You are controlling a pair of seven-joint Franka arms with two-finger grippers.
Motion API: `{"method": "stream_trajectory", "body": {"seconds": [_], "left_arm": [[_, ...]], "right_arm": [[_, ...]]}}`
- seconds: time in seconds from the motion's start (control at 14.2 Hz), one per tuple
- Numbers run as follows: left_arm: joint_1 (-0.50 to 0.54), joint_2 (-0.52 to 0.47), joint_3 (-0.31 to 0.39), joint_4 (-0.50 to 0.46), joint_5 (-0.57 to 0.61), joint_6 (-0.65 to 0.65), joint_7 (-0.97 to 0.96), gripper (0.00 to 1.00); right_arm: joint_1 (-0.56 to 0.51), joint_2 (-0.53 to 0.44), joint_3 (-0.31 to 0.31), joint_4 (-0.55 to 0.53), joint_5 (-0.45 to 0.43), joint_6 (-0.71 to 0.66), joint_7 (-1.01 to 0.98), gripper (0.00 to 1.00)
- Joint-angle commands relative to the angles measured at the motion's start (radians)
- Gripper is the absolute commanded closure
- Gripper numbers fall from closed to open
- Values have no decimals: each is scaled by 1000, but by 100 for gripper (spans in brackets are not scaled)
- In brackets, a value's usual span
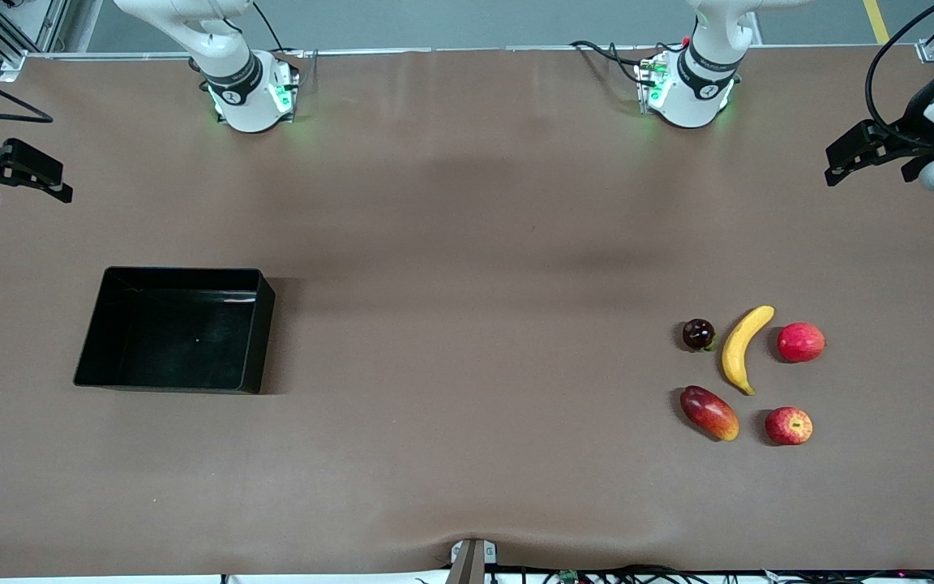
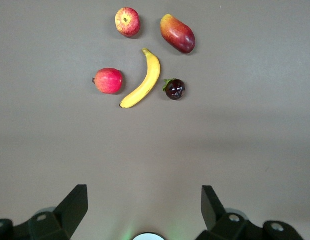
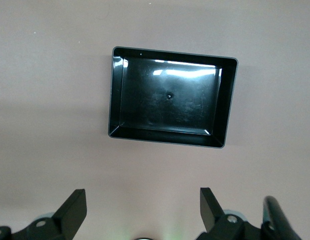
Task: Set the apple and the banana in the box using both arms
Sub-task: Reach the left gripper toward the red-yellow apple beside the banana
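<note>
The apple (image 1: 788, 426), red with a yellow dimple, lies toward the left arm's end of the table, nearest the front camera among the fruits. The yellow banana (image 1: 743, 347) lies farther from the camera than the apple. The black box (image 1: 175, 332) stands empty toward the right arm's end. My left gripper (image 1: 833, 166) hangs open and empty over the left arm's end of the table; its view shows the apple (image 2: 127, 22) and the banana (image 2: 143, 80). My right gripper (image 1: 57, 182) hangs open and empty over the right arm's end; its view shows the box (image 3: 226, 100).
A plain pinkish-red round fruit (image 1: 800, 341) and a dark purple fruit (image 1: 698, 334) lie on either side of the banana. A red-and-yellow mango (image 1: 709, 412) lies beside the apple. Bare brown table (image 1: 467, 365) lies between the fruits and the box.
</note>
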Motion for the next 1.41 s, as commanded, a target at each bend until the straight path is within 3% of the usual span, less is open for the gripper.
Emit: {"method": "stream_trajectory", "body": {"seconds": [0.0, 0.42, 0.7, 1.13, 1.34], "left_arm": [[3, 9, 0, 18, 11, -22, 20, 0], [40, 64, -2, 31, 14, -19, 22, 0], [63, 259, 0, 148, 11, 13, 22, 0], [95, 483, 0, 171, 73, 349, 19, 0], [105, 592, 0, 173, 73, 524, 26, 0]], "right_arm": [[-15, -10, 6, -6, 20, -7, -12, 0], [-21, 10, 5, -3, 12, -6, -17, 0], [-61, 68, 5, 7, 0, 7, -23, 0], [-168, 219, 6, 20, 5, 40, -24, 0], [-161, 277, 6, 19, 3, 68, -24, 0]]}}
